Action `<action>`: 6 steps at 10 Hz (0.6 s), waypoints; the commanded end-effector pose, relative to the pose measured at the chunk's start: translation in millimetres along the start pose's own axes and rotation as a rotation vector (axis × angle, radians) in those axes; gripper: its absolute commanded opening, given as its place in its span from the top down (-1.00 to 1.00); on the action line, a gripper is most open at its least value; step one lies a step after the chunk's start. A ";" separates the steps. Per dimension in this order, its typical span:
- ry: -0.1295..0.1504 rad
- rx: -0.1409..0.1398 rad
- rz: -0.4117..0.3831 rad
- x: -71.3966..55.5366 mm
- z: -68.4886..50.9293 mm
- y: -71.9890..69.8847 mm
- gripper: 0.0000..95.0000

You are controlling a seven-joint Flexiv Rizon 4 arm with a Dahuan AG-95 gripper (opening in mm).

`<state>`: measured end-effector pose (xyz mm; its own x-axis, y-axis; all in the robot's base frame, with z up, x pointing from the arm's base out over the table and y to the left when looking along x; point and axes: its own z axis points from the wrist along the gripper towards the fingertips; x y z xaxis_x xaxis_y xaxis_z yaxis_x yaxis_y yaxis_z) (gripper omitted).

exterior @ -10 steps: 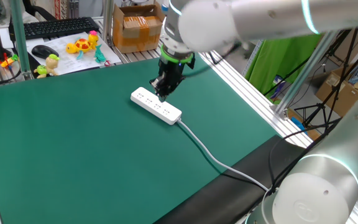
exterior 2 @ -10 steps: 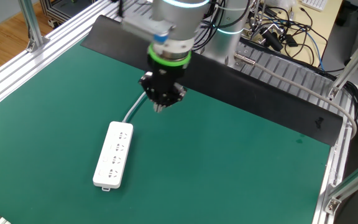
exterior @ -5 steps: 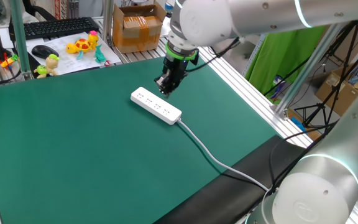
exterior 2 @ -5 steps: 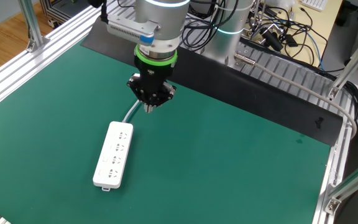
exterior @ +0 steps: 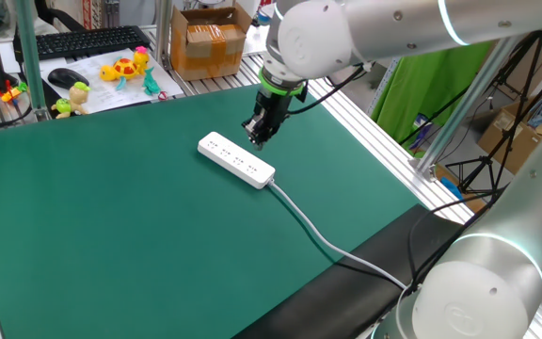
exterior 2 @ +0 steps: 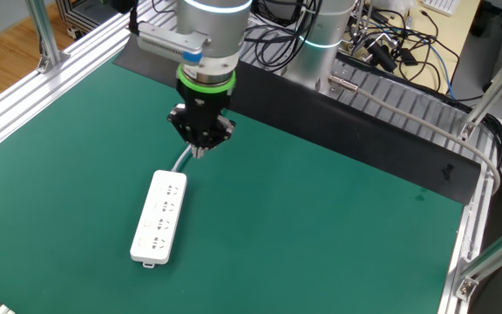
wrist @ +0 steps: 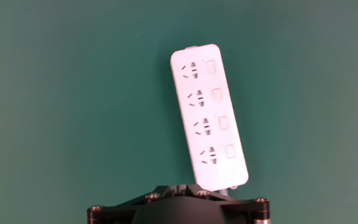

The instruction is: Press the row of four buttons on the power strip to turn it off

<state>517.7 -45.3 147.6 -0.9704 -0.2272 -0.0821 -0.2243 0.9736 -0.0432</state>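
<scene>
Closed black two-finger gripper hovering above cable end of long flat white plastic power strip on green mat — four small white buttons apparently all left to press.

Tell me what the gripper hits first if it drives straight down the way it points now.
Probably the cable end of the power strip: the gripper hangs shut above that end, pointing down at the mat. Depth is unclear, so it could land on the cable or mat just beside it.
</scene>
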 end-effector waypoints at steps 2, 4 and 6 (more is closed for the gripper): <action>-0.009 0.005 0.027 -5.6 -0.1 -22.3 1.00; -0.007 0.004 0.046 -11.7 0.7 -38.2 1.00; -0.010 0.005 0.063 -14.2 4.2 -48.8 1.00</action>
<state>544.5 -93.3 144.0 -0.9822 -0.1627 -0.0937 -0.1592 0.9863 -0.0438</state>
